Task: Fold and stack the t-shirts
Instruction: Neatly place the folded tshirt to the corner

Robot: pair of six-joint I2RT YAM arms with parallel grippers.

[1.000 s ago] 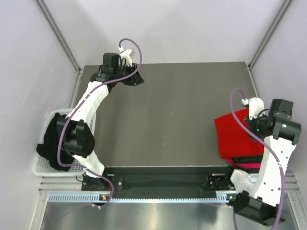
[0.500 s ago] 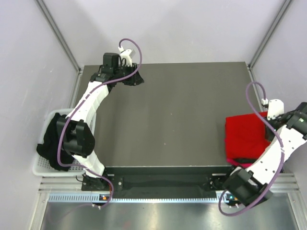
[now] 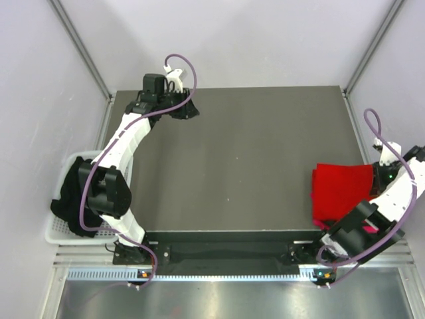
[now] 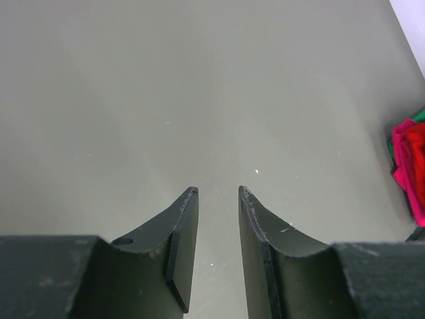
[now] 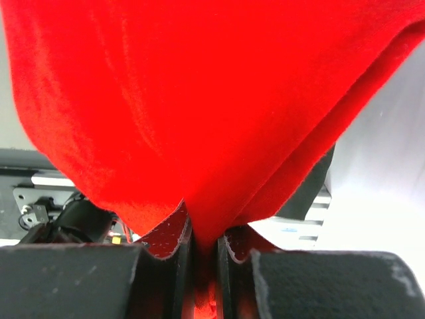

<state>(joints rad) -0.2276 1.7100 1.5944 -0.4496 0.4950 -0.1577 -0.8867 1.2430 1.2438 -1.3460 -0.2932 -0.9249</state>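
From the right gripper (image 5: 204, 229), the red t-shirt (image 3: 339, 189) stretches leftward.

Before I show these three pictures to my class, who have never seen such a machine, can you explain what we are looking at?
Two white robot arms are bolted at the near edge of a dark table. The wide picture looks down from above. The other two come from a camera on each wrist, so you see each arm's own fingers. The left gripper is open and empty, over the table's far side. The right gripper pinches a red t-shirt, which lies over a pinkish-red t-shirt. Black t-shirts fill a white basket at the left.
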